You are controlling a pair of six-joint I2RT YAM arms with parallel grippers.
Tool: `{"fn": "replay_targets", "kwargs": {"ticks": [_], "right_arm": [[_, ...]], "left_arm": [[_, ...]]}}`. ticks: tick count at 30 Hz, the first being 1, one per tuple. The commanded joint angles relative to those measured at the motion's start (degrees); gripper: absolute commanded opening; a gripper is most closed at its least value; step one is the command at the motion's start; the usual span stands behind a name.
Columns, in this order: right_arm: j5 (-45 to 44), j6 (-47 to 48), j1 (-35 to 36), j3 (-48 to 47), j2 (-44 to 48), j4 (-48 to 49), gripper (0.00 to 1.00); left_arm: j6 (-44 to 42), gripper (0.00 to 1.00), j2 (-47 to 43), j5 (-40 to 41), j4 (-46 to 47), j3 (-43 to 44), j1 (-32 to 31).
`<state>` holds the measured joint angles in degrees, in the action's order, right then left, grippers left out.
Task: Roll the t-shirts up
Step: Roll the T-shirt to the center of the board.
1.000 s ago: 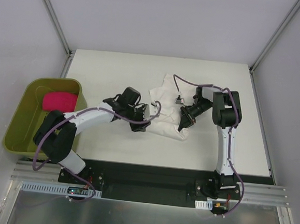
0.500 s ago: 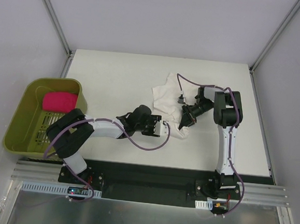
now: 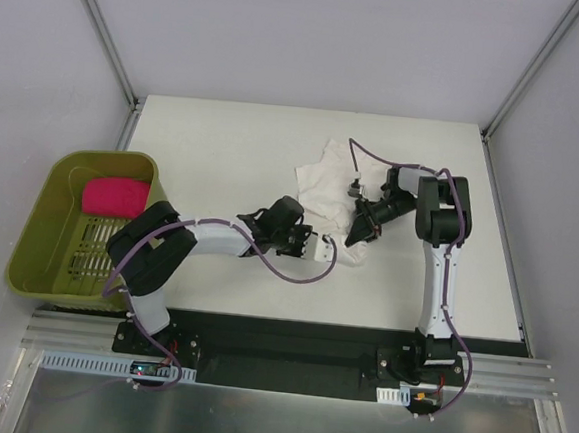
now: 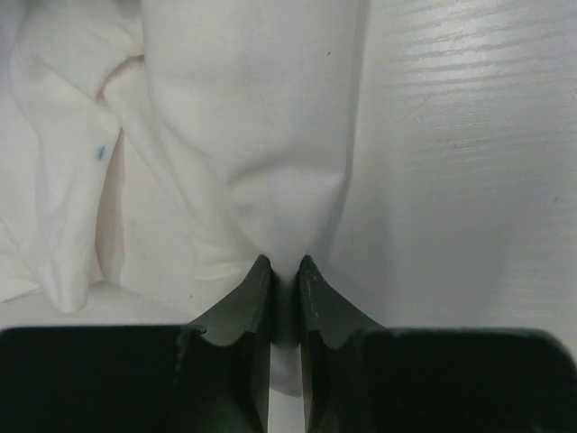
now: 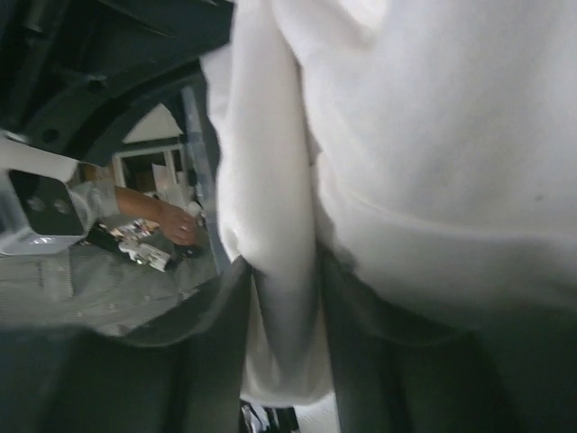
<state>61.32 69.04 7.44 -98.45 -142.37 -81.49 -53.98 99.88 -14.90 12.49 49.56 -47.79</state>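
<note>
A white t-shirt (image 3: 327,189) lies crumpled on the table between my two grippers; its red print is hidden. My left gripper (image 3: 319,249) is shut on a pinch of the shirt's near edge, with the cloth (image 4: 270,135) rising from between the fingers (image 4: 248,298) in the left wrist view. My right gripper (image 3: 356,232) is opening around a fold of the same shirt (image 5: 270,207) at its right side, letting it go.
An olive green basket (image 3: 36,247) stands at the table's left edge with a pink rolled cloth (image 3: 116,196) inside. The white table (image 3: 276,135) is walled at the back and sides.
My left gripper has swung from the shirt's left side round to its near edge, rightwards. The shirt has bunched up and shifted towards the back. My right gripper has lifted slightly.
</note>
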Motion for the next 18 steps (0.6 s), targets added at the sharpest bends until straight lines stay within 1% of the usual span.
{"fn": "replay_targets", "kwargs": {"ticks": [1,2,3,4,5,6,7,8,9,10,11,12,13,14,15,16,17,18], "right_arm": [[3.6,3.7,-2.3,0.8,0.9,-13.4,0.58],[4.6,3.7,-3.1,0.5,2.3,-13.5,0.85],[5.4,3.7,-4.0,0.0,3.8,-13.4,0.96],[6.6,3.7,-6.5,-0.8,7.7,-13.4,0.96],[6.9,3.7,-7.3,-1.7,9.5,-13.3,0.96],[6.4,3.7,-10.4,-4.6,11.3,-13.1,0.96],[3.1,4.4,-11.5,-5.5,15.7,-12.6,0.96],[1.5,4.2,-12.6,-5.6,18.2,-11.2,0.96],[0.1,1.2,-15.1,-3.8,21.5,-5.1,0.96],[-3.2,-2.6,-16.4,-1.5,28.7,0.7,0.96],[-6.0,-7.5,-17.9,1.4,34.2,8.5,0.96],[-10.5,-13.9,-20.2,5.2,40.1,28.5,0.96],[-25.2,-22.2,-20.4,18.3,46.8,40.4,0.96],[-31.1,-23.7,-20.3,25.9,62.8,52.7,0.96],[-32.5,-23.0,-20.2,34.8,68.7,74.3,0.96],[-31.1,-21.3,-19.6,45.6,73.9,81.1,0.96],[-30.3,-20.9,-18.8,47.6,78.2,83.8,0.96],[-28.6,-20.0,-16.4,47.0,78.7,75.1,0.96]], "left_arm": [[3.4,0.08,3.9,-9.8,-18.2,9.2,1.9],[4.3,0.08,4.6,-13.9,-21.4,11.4,2.6],[5.3,0.07,5.4,-16.6,-29.2,13.8,4.1],[5.3,0.06,7.2,-18.9,-32.7,18.3,4.6],[5.5,0.05,7.9,-22.4,-35.5,20.4,5.1],[5.5,0.05,8.6,-24.3,-38.7,22.1,5.7],[5.4,0.04,10.1,-25.7,-43.1,25.3,6.0],[5.4,0.03,10.8,-28.2,-45.5,26.7,6.3],[5.4,0.03,11.5,-29.4,-47.5,28.2,6.4],[5.3,0.03,13.4,-30.6,-51.6,31.4,6.7],[5.8,0.02,14.3,-31.7,-53.3,33.0,6.9],[6.4,0.02,15.3,-34.2,-54.6,34.4,7.2],[6.7,0.02,17.3,-35.4,-56.4,37.6,7.6],[7.1,0.02,18.3,-36.2,-58.8,39.1,7.8],[8.3,0.02,19.2,-37.1,-59.9,40.5,8.1],[8.9,0.02,21.0,-39.1,-60.6,43.0,8.2],[9.5,0.02,21.8,-40.3,-61.8,44.0,8.7],[10.8,0.02,22.6,-41.2,-62.1,45.1,8.9]]}}
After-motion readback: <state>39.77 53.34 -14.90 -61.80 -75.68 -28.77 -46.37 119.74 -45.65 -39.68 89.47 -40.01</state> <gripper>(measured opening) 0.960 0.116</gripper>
